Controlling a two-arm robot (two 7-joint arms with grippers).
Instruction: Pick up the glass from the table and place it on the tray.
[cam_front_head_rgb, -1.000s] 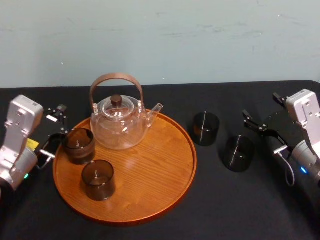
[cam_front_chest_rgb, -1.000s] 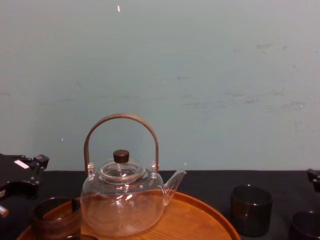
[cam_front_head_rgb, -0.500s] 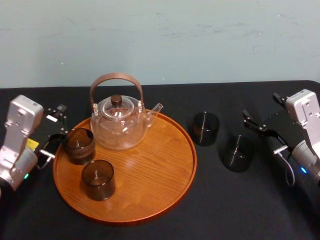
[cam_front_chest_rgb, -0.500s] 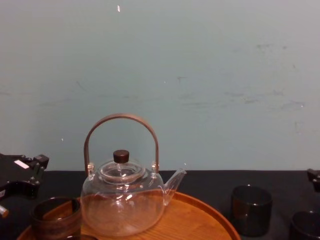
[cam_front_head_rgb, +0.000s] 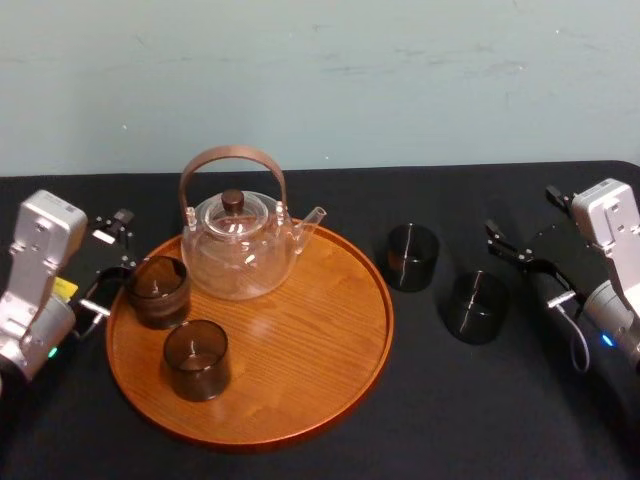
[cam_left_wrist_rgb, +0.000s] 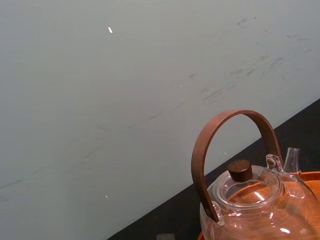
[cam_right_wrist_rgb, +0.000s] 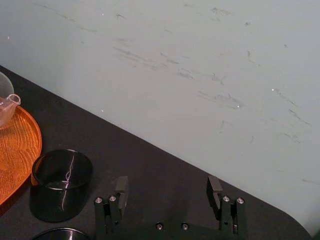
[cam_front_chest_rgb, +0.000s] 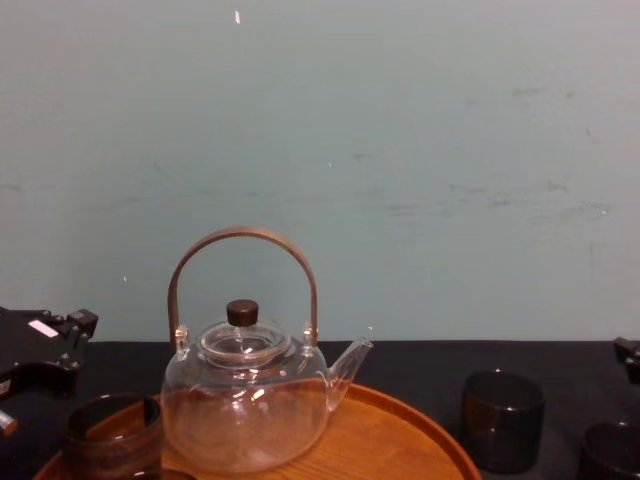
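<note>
Two glasses (cam_front_head_rgb: 196, 358) already stand on the tray (cam_front_head_rgb: 300, 400) toward its 9 o'clock, two wait on the table (cam_front_head_rgb: 450, 420) at its 3 o'clock, the nearer glass (cam_front_head_rgb: 476, 307) just beside the wide-open, empty right gripper (cam_front_head_rgb: 526, 272), the left gripper (cam_front_head_rgb: 108, 262) shut and empty.

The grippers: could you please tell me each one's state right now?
Left gripper: jaws shut, holding nothing.
Right gripper: jaws open, holding nothing.
</note>
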